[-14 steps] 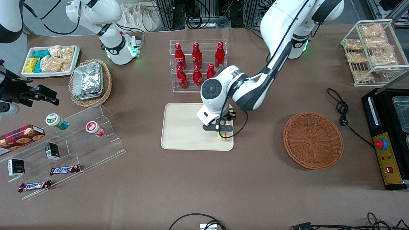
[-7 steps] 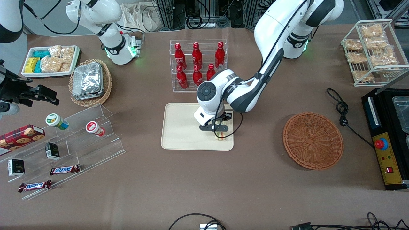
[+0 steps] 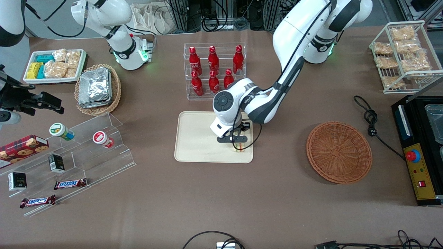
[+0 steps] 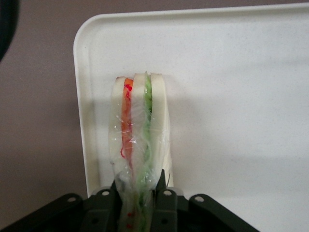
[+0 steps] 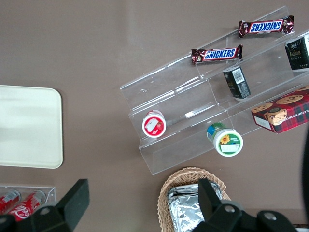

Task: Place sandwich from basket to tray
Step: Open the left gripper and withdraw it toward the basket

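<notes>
The fingers (image 4: pixel 161 200) are clenched on the sandwich (image 4: pixel 137 140), one black pad on each side of its bread, and the wedge stands on edge between them, wrapped in clear film with the orange and red layer on one side and the green layer on the other. From the wrist camera the sandwich sits over a corner of the tray (image 4: pixel 241 96), close to the rounded rim; whether its lower edge touches the tray floor I cannot tell.

From the front, the gripper (image 3: pixel 238 142) hangs low over the tray (image 3: pixel 197 138), at the end nearest the working arm and toward the edge closer to the front camera, and a sliver of the sandwich (image 3: pixel 239 148) pokes out below it. The white wrist of the left arm (image 3: pixel 242 103) leans over the tray from above.

The basket (image 3: pixel 339 152) lies well apart from the tray, toward the working arm's end of the desk (image 3: pixel 221 193), with nothing in it. A clear rack of red bottles (image 3: pixel 214 71) stands farther from the front camera than the tray. Toward the parked arm's end there is a lighter wicker basket of foil packets (image 3: pixel 97 88) and a stepped clear display (image 3: pixel 83 152) with small cups and chocolate bars.
</notes>
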